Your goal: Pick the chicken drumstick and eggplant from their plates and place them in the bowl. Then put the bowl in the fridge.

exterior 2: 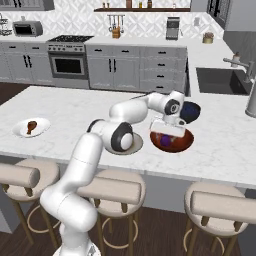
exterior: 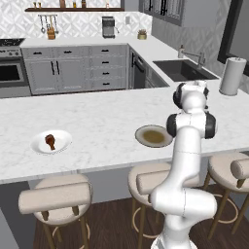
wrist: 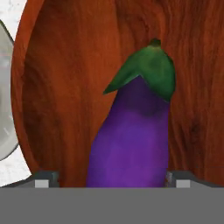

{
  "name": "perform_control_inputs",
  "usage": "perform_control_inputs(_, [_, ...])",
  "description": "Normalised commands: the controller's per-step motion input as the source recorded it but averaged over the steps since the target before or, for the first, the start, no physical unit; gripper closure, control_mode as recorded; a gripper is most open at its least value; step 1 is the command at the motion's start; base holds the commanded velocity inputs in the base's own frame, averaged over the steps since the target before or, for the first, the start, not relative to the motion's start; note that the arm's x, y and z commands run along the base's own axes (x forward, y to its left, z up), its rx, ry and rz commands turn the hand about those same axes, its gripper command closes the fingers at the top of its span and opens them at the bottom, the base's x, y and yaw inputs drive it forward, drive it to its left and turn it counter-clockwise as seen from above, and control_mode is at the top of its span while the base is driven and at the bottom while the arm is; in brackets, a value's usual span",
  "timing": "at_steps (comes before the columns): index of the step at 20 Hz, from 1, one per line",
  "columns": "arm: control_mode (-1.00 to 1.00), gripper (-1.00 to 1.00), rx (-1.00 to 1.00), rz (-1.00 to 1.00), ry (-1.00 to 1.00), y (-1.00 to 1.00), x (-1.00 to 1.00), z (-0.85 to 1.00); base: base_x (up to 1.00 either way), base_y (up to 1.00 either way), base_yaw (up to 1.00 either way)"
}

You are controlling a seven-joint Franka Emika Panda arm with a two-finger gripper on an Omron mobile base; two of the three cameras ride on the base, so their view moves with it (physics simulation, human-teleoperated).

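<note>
Eggplant (wrist: 133, 131) lies inside the reddish-brown bowl (wrist: 65, 87), green cap pointing away from the tool (wrist: 109, 179). In the hand view its purple body runs down between the two finger tips, which stand wide apart at either side; no pad seems to press on it, so it reads as let go, resting on the bowl's wooden inside. From the right base view the tool (exterior 2: 169, 134) hangs just above the bowl (exterior 2: 172, 141), a purple patch visible within.

Step in hand: the eggplant delivery, at its release. Judged half done for the loading part.

Chicken drumstick (exterior: 50, 141) sits on the white plate (exterior: 62, 146), well apart at the far end of the bench (exterior: 97, 121). Olive-brown plate (exterior: 146, 130) with pale rim lies bare beside the arm.

Next move, as I judge it: lift the tool straight up clear of the bowl rim without nudging the eggplant, then a long reach along the bench to the drumstick; the base may need to shift. Grip likely best across the meaty end.

A dark navy bowl (exterior 2: 192, 111) sits just behind the reddish one.

Writing, brands, labels: none legible anywhere.
</note>
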Motion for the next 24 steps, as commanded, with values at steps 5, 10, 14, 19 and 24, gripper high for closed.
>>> perform_control_inputs(5, [-1.00,-1.00,-0.05,-0.18,0.00,0.37,-0.52,0.45,0.00,0.00,0.00])
perform_control_inputs(10, [-1.00,-1.00,-0.15,-0.16,-0.01,0.95,-0.63,0.40,0.00,0.00,0.00])
perform_control_inputs(14, [-1.00,-1.00,-0.18,-0.17,-0.07,0.99,-0.77,0.40,0.00,0.00,0.00])
perform_control_inputs(19, [-1.00,-1.00,-0.16,-0.11,-0.10,0.71,-0.98,0.21,0.00,0.00,0.00])
perform_control_inputs(24, [-1.00,-1.00,-0.19,-0.03,-0.17,0.87,-0.78,0.12,0.00,0.00,0.00])
